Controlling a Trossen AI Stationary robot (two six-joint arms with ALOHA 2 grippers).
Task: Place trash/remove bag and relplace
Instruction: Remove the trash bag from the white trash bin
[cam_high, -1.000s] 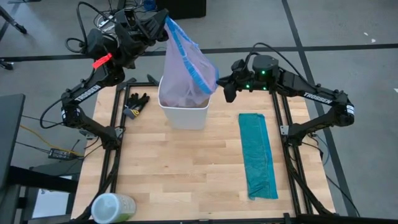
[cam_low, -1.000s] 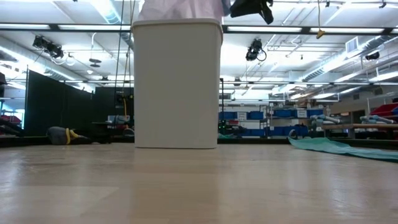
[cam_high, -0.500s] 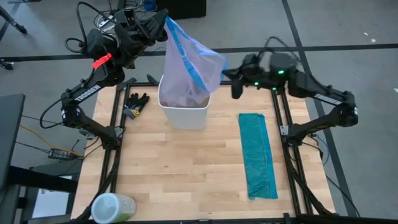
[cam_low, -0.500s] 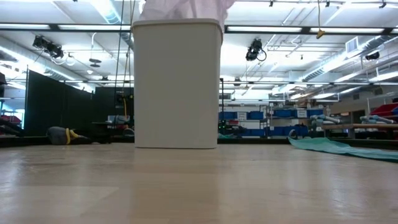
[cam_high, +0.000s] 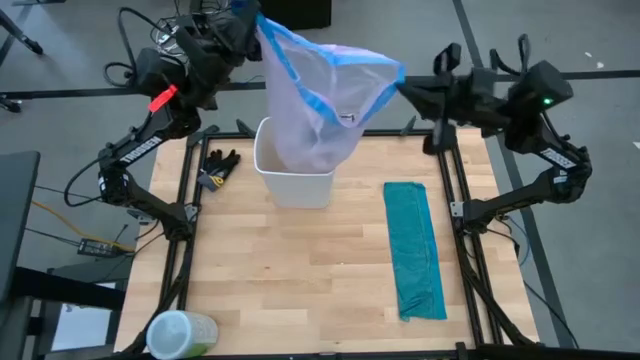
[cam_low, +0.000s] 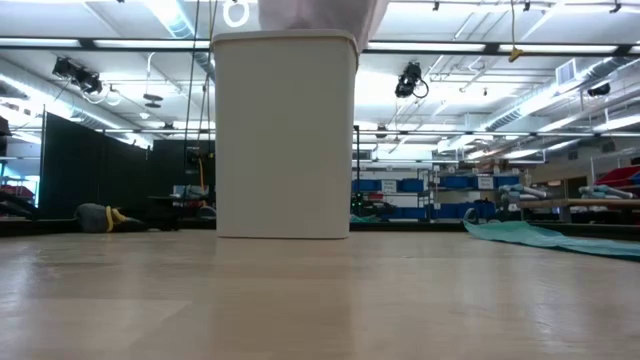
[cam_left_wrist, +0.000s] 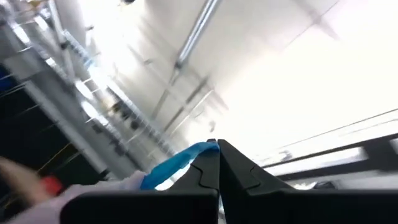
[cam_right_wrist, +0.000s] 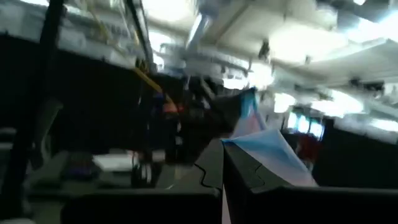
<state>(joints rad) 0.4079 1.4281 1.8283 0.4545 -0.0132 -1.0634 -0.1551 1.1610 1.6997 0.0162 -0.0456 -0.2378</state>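
Left gripper and right gripper, both clamped on the blue-banded rim, stretch the translucent pink-lavender plastic bag above the white rectangular bin at the table's far side; its contents are hidden.

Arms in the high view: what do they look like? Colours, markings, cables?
Both arms are black, jointed links with white TROSSEN lettering. The left arm carries a red tag near its wrist and loose black cables looping behind it. The right arm shows a green indicator light on its wrist housing. Each pincer, left and right, has two flat black fingers with stepped inner edges.
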